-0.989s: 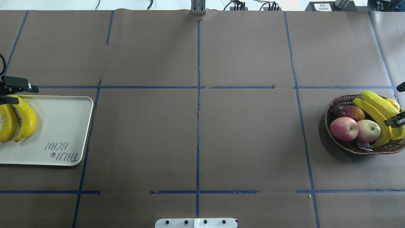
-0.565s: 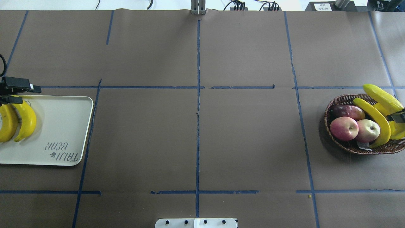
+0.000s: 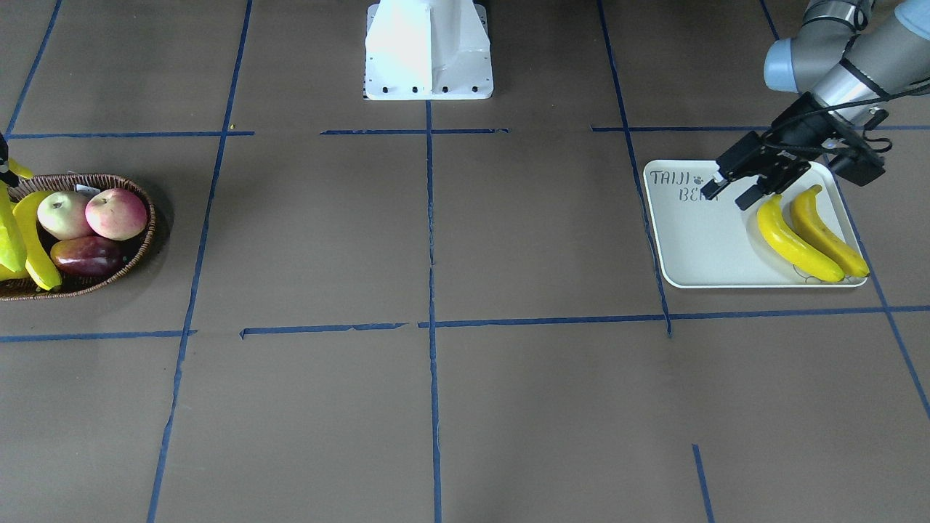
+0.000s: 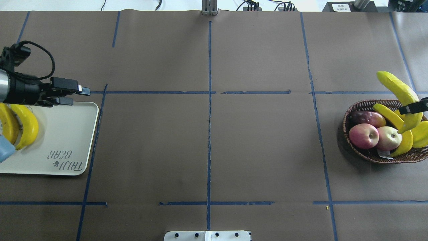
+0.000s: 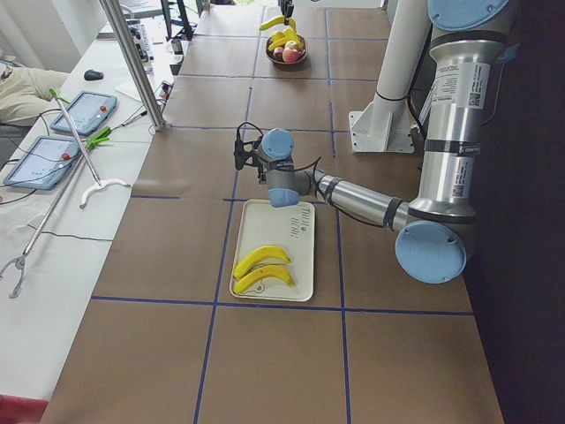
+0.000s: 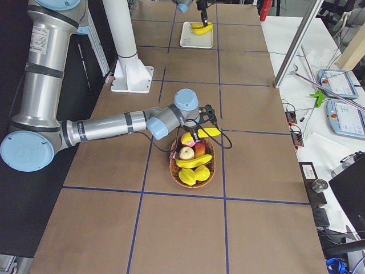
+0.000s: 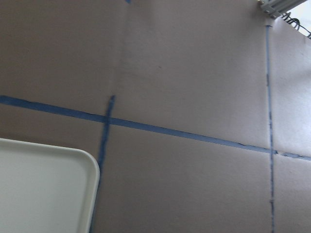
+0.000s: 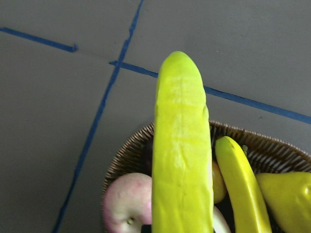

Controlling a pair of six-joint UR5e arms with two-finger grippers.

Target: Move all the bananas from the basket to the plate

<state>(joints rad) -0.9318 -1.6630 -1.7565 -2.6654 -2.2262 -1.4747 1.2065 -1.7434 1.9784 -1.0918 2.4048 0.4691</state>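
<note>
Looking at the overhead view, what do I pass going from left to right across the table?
two bananas lying on the tray → left gripper, fingers apart → white mounting plate at the bottom edge → basket

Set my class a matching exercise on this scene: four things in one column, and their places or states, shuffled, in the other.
Things:
1. pale banana
2. red apple
3. left tool
4. plate

Places or states:
A. bears two bananas
B. held up over the basket by the right tool
C. lying in the basket
D. open and empty

Pairs: 1-B, 2-C, 3-D, 4-A
</note>
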